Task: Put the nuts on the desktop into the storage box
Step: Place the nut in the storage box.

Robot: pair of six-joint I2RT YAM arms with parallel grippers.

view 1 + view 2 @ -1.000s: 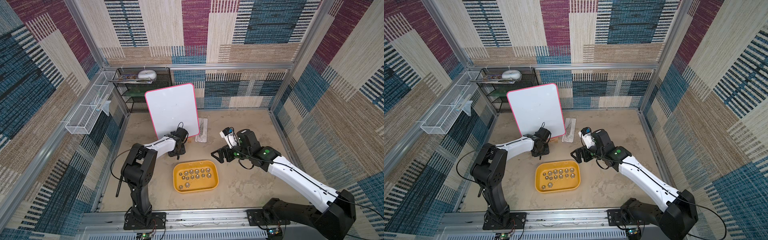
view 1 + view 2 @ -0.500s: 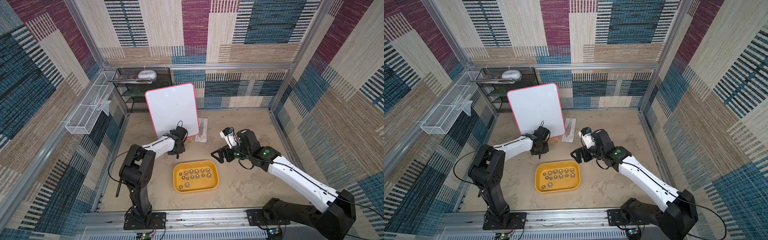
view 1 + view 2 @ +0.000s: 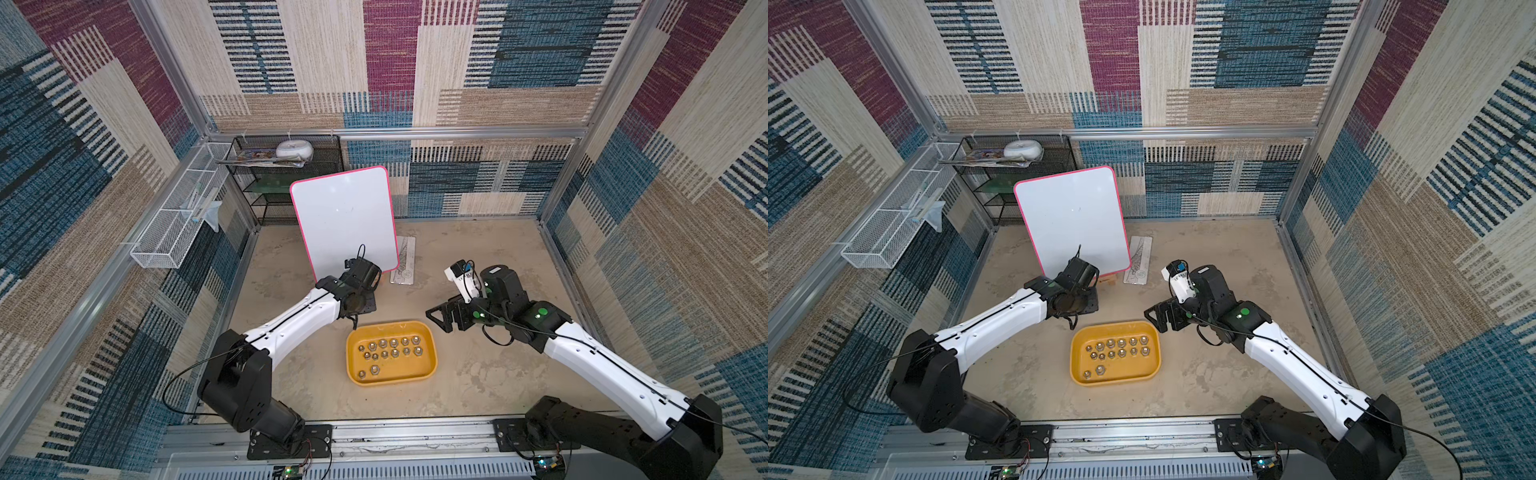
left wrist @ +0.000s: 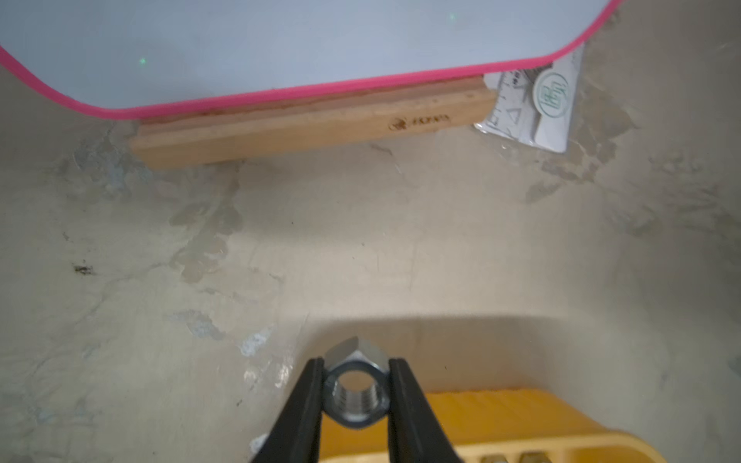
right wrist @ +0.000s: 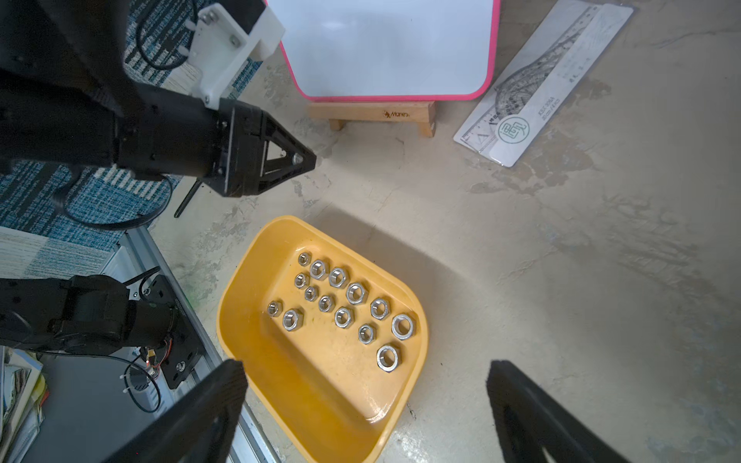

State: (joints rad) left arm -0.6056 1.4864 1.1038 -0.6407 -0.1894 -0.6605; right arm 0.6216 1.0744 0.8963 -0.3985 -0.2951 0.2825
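ok so the left gripper [image 4: 356, 362] is pinching one nut [image 4: 357, 401] between its two black fingers [image 4: 302, 413]. The jaws are nearly closed, with only the nut keeping them apart, and the hole is facing the wrist cam. It's hanging over the desk [image 3: 478, 249] just beside the box [image 3: 390, 381], on the side facing the whiteboard [image 3: 345, 216], so not over the box itself yet. I can't tell how far the nut is sitting off the desk.

The right gripper [image 5: 365, 362] is spread wide open with nothing in it, hovering by the opposite end of the box. Its cam is looking down on the other nuts [image 5: 344, 316], which are lying flat on the box floor in loose rows. I'm not spotting any more loose ones on the desk in both top views, but they're tiny, so an arm could be hiding one.

I'm reading this as the carry step, probably for the last nut or close to it. The next move is calling for a short swing over the low wall to a bare patch of the floor. Then it's opening low down, so the nut isn't bouncing back out or knocking the others around. The right arm probably isn't needing to do anything
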